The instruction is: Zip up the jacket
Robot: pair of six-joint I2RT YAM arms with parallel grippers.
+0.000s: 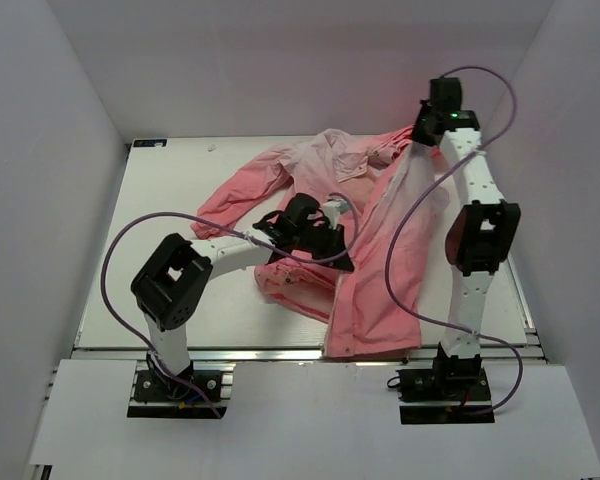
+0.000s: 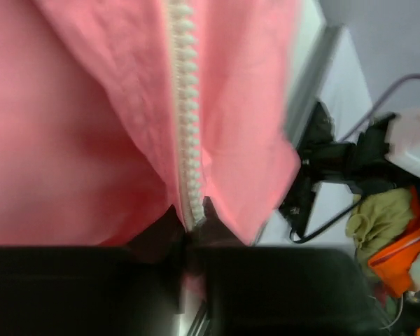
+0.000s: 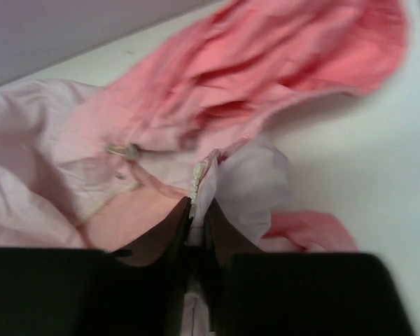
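The pink jacket [image 1: 375,290] lies spread on the white table, pale at the far end and coral at the near hem. My left gripper [image 1: 330,240] is over the jacket's middle. In the left wrist view it [image 2: 192,227] is shut on the jacket's front edge, where the white zipper [image 2: 185,105] runs down between the jaws. My right gripper [image 1: 421,132] is at the far right, holding the upper front edge raised. In the right wrist view it [image 3: 196,210] is shut on the pale zipper edge near the hood [image 3: 266,63]. The edge is stretched between both grippers.
A small metal piece [image 3: 122,149] lies on the pale fabric by the collar. The right arm's base and cable [image 2: 322,175] show past the table's near edge, and a pile of orange and green cloth [image 2: 392,238] lies beyond. White walls enclose the table [image 1: 180,200].
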